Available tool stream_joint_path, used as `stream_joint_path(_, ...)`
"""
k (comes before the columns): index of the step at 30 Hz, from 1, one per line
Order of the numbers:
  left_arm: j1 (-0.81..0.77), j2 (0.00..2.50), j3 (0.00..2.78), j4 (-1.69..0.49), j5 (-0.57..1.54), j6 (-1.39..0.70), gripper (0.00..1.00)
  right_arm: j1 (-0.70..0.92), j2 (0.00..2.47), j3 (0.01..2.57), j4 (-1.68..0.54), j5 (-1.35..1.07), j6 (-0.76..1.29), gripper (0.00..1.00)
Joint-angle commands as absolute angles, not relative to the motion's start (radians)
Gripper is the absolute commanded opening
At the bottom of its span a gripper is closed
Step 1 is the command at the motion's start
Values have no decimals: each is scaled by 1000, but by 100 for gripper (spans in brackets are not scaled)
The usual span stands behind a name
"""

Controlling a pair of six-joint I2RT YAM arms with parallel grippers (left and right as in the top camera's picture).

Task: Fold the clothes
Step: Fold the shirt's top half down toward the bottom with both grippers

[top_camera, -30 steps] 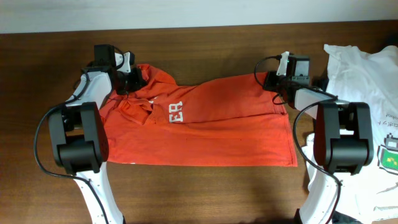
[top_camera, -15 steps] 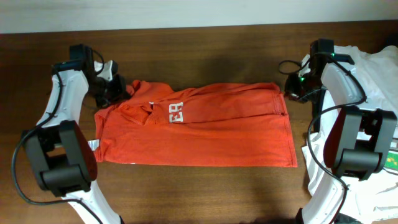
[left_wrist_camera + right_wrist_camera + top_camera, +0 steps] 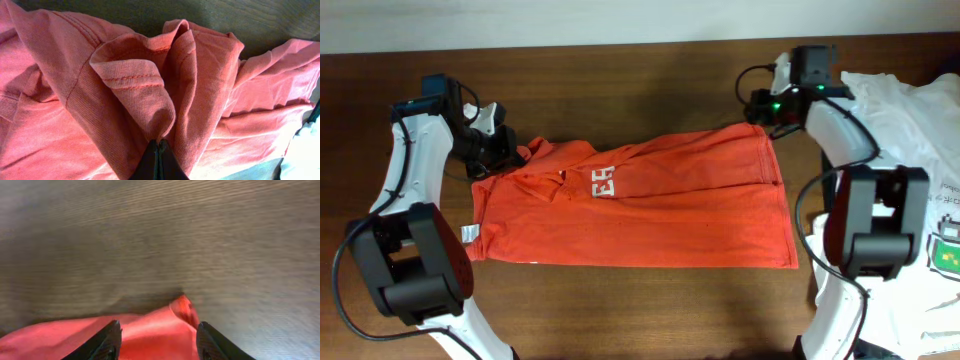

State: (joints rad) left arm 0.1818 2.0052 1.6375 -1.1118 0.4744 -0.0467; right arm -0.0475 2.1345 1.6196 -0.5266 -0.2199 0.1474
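— Where's the orange-red T-shirt [image 3: 640, 215]?
— Spread on the bench [image 3: 640, 300], long axis tool to tool. The left tool [image 3: 158, 145] pinches its far-left corner; the right tool [image 3: 158, 326], fingers apart, straddles its far-right corner.

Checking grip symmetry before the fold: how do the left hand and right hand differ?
The left hand is shut, pinching bunched fabric of the orange T-shirt; the right hand is open, clamping nothing. The left hand sits over crumpled cloth; the right hand hangs mostly over the wood table, only the shirt's corner beneath. Both are at the shirt's far edge.
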Motion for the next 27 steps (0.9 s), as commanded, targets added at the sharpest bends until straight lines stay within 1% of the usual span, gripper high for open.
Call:
stream_joint_path(1, 179, 1980, 1638, -1109, 482, -29, 0, -44, 2201, 1629, -487, -119, 147, 52)
stream_joint_path(6, 179, 1980, 1638, -1108, 482, -29, 0, -44, 2267, 1629, -449, -123, 160, 52)
stream_joint_path(7, 178, 1980, 1638, -1108, 482, -29, 0, -42, 2279, 1629, -452, -123, 166, 47)
stream_joint_path(8, 179, 1980, 1638, -1108, 482, -29, 0, -39, 2286, 1628, -460, -122, 165, 37)
stream_joint_path(9, 179, 1980, 1638, -1108, 482, -29, 0, -38, 2290, 1627, -470, -122, 166, 16)
stream_joint_path(10, 179, 1980, 1638, -1107, 482, -29, 0, -39, 2290, 1627, -480, -122, 166, 4)
stream_joint_path(12, 179, 1980, 1638, -1104, 482, -29, 0, -43, 2286, 1633, -500, -120, 166, 4)
stream_joint_path(15, 186, 1980, 1651, -1081, 483, -29, 0, -62, 2246, 1685, -611, -118, 165, 4)
stream_joint_path(19, 206, 1978, 1697, -1092, 535, -29, 0, -91, 2144, 1794, -837, -110, 165, 4)
stream_joint_path(21, 206, 1973, 1699, -1140, 529, -28, 0, -94, 2085, 1816, -1026, -65, 165, 4)
stream_joint_path(24, 206, 1973, 1699, -1249, 406, -28, 0, -94, 2066, 1816, -1265, -27, 165, 4)
stream_joint_path(27, 206, 1972, 1699, -1376, 294, -28, 0, -94, 2066, 1816, -1393, -5, 165, 4)
